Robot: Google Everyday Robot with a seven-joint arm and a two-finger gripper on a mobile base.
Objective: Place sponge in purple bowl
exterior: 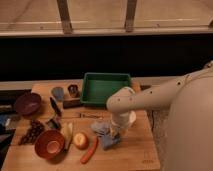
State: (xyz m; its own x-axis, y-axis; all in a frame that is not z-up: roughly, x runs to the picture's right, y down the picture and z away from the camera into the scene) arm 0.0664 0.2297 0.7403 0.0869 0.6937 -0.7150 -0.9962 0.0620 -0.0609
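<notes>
Sponge (106, 141): light-blue, at the gripper's tip in the front middle of the wooden tabletop (142, 152), well right of the purple bowl (27, 103).
Sponge long axis: seems to run from upper left to lower right. The gripper hides its middle, so its outline is unclear.
Gripper (116, 132): points straight down with its tip on the sponge and its jaws closed. I cannot tell whether the sponge is pinched between them.
Arm (150, 99): white, reaching in from the robot's body at the right edge. It runs leftward above the table, then bends down at a rounded joint over the sponge.
Left edge: the purple bowl sits near the table's left rim, with dark grapes (32, 131) in front of it.
Front left: the orange bowl (49, 144) is close to the front edge.
Beside the sponge, left: a round yellow-red fruit (80, 140) and a carrot (89, 150), both near it.
Back middle: the green tray (106, 88) is at the far edge, behind the gripper.
Open room: bare wood shows to the right of and in front of the sponge, out to the front right corner.
</notes>
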